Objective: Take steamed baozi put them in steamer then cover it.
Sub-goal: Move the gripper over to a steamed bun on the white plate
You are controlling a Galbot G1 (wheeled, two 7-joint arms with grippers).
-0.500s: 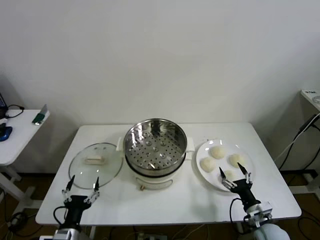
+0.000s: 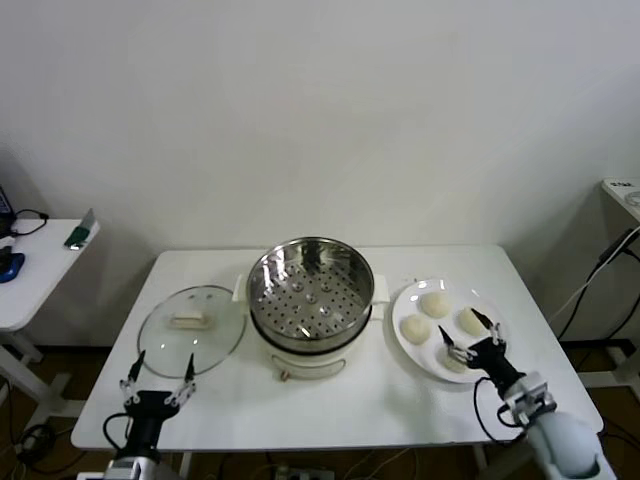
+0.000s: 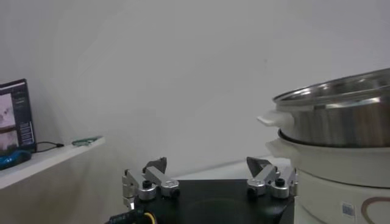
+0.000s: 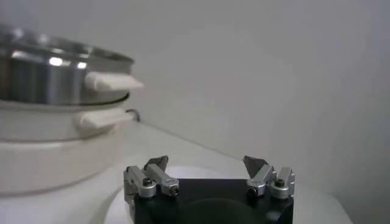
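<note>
The steel steamer (image 2: pixel 310 292) stands open on its white pot base at the table's centre. It also shows in the left wrist view (image 3: pixel 341 115) and the right wrist view (image 4: pixel 49 76). The glass cover (image 2: pixel 190 325) lies flat to its left. Three baozi (image 2: pixel 434 303) (image 2: pixel 415 328) (image 2: pixel 470 320) lie on a white plate (image 2: pixel 405 345) at the right. One more baozi (image 2: pixel 452 361) is partly hidden under my right gripper (image 2: pixel 463 332) (image 4: pixel 207 161), which is open just above it. My left gripper (image 2: pixel 160 368) (image 3: pixel 207 163) is open and empty near the front edge, in front of the cover.
A white side table (image 2: pixel 40 265) with small items stands at the far left. Another table's corner (image 2: pixel 625 190) and cables are at the far right. The wall is close behind the table.
My right gripper has turned and shifted slightly over the plate's front baozi. My left gripper has hardly moved.
</note>
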